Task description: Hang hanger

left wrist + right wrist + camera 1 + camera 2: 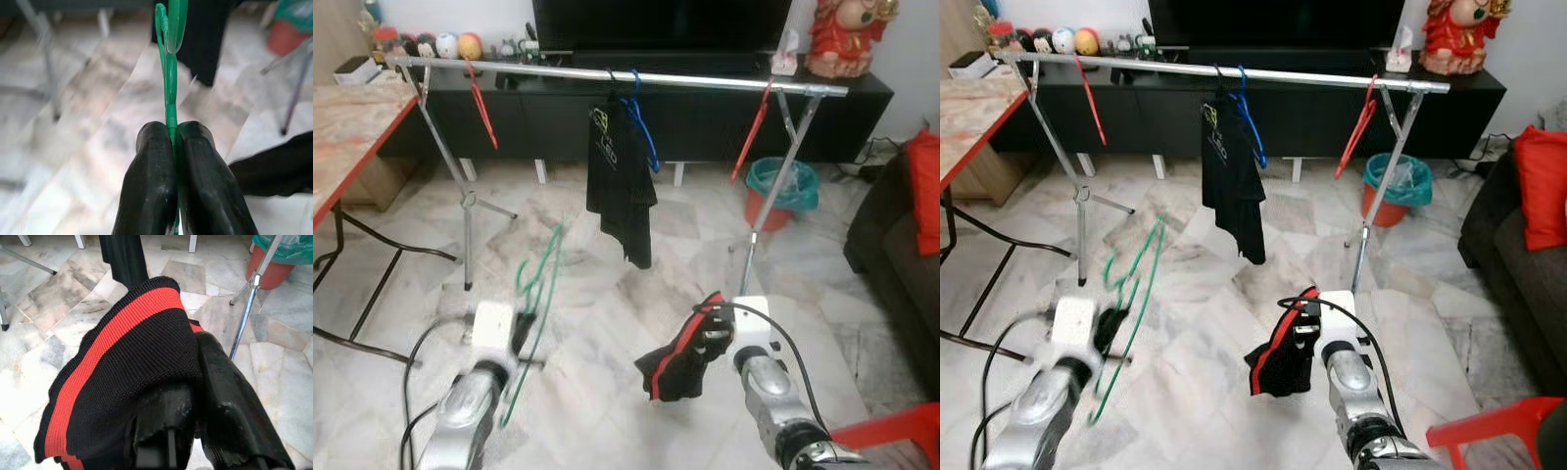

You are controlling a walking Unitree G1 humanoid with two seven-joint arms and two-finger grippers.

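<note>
Facing a clothes rail (705, 78), the left gripper (172, 142) pinches its fingers tight on a green hanger (536, 294), raised well short of the rail, likely for hanging. Right gripper (195, 396) fingers clamp a black-and-red garment (122, 362) below the rail.

Black shirt (620, 176) on the rail: a pale logo and a line of lettering at its upper left, about 10 o'clock on the cloth; too small to read.
Other readable text: none.
</note>
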